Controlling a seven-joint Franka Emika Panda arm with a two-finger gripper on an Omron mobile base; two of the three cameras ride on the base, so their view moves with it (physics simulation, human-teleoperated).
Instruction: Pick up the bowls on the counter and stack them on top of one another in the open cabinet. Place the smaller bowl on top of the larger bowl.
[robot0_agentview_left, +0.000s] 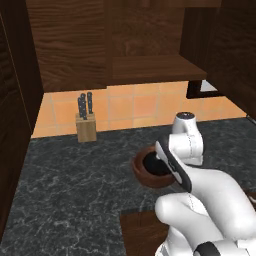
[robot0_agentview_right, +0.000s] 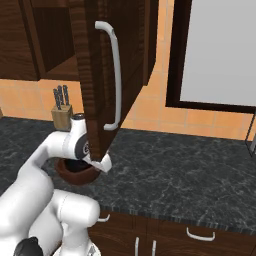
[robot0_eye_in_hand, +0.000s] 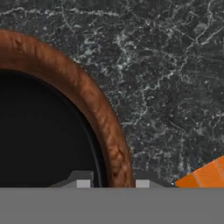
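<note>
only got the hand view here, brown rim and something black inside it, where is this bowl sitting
Observer: The larger bowl sits on the counter, right of the knife block.
Operator: is the black thing the smaller bowl
Observer: It looks so; a dark round shape lies inside the wooden bowl, partly behind the arm.
Operator: cabinet open?
Observer: Yes, the cabinet door stands open above the bowl, and the shelf is bare.
Operator: gripper closed?
Observer: The gripper straddles the rim; I cannot tell whether it grips.
</note>
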